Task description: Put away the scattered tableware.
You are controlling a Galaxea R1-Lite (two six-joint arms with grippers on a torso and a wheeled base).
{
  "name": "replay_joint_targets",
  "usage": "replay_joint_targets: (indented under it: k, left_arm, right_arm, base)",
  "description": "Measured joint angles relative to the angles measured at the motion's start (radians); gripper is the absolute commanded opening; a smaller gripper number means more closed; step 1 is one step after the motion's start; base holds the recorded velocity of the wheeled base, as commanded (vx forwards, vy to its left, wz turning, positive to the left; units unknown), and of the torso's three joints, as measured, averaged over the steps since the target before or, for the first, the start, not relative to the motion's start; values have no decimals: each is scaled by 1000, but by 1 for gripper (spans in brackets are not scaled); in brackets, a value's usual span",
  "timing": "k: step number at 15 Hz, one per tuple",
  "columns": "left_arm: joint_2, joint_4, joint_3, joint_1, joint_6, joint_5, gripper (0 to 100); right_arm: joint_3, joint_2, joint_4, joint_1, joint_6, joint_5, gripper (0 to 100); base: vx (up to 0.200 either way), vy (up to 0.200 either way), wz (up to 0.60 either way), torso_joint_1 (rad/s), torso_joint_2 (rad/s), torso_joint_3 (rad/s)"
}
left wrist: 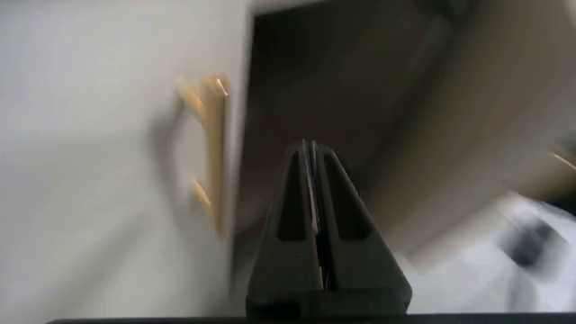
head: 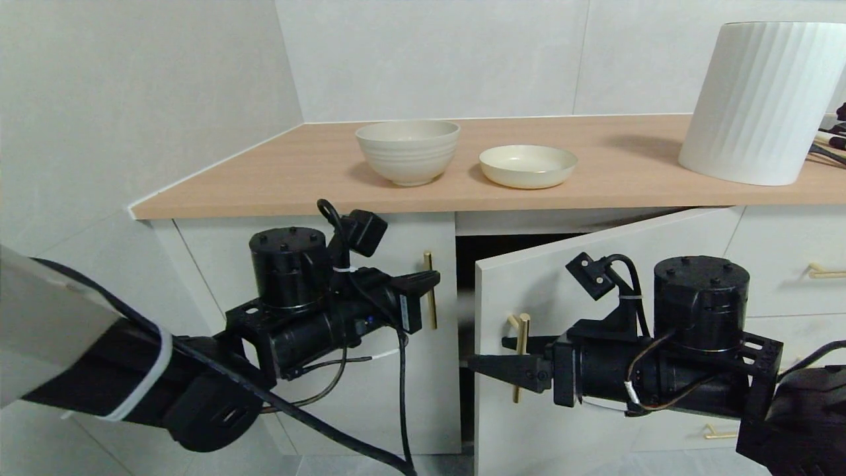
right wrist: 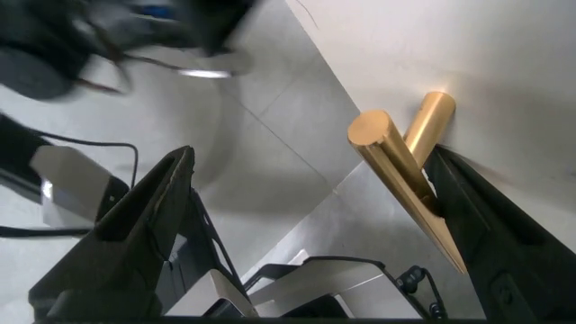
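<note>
A cream bowl (head: pixel 408 151) and a shallow cream dish (head: pixel 527 165) stand side by side on the wooden countertop (head: pixel 264 185). Below, the right cabinet door (head: pixel 595 251) is swung partly open, with a dark gap beside it. My right gripper (head: pixel 489 352) (right wrist: pixel 310 162) is open, and the door's gold handle (head: pixel 522 350) (right wrist: pixel 400 153) stands between its fingers, close to one of them. My left gripper (head: pixel 426 281) (left wrist: pixel 306 180) is shut and holds nothing; it hangs just in front of the closed left door, beside its gold handle (head: pixel 429 291) (left wrist: pixel 211 144).
A tall white ribbed container (head: pixel 760 99) stands at the right end of the counter, with dark utensils (head: pixel 833 139) behind it. Drawers with gold pulls (head: pixel 826 270) sit to the right of the open door. A tiled wall closes off the left side.
</note>
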Motion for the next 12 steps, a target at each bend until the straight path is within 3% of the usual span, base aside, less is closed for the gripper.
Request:
replay_joint_targets:
  k: [2, 3, 12]
  left_arm:
    - [66, -103, 9, -25, -9, 54, 0]
    - [88, -107, 13, -45, -23, 61, 0]
    - [172, -196, 22, -118, -36, 53, 0]
  right_arm:
    - [2, -3, 0, 0, 0, 0, 100]
    - [2, -3, 0, -1, 0, 0, 100]
    - [10, -5, 0, -1, 0, 0, 100]
  base:
    - [0, 0, 0, 0, 0, 0]
    - [0, 0, 0, 0, 0, 0]
    - [0, 0, 0, 0, 0, 0]
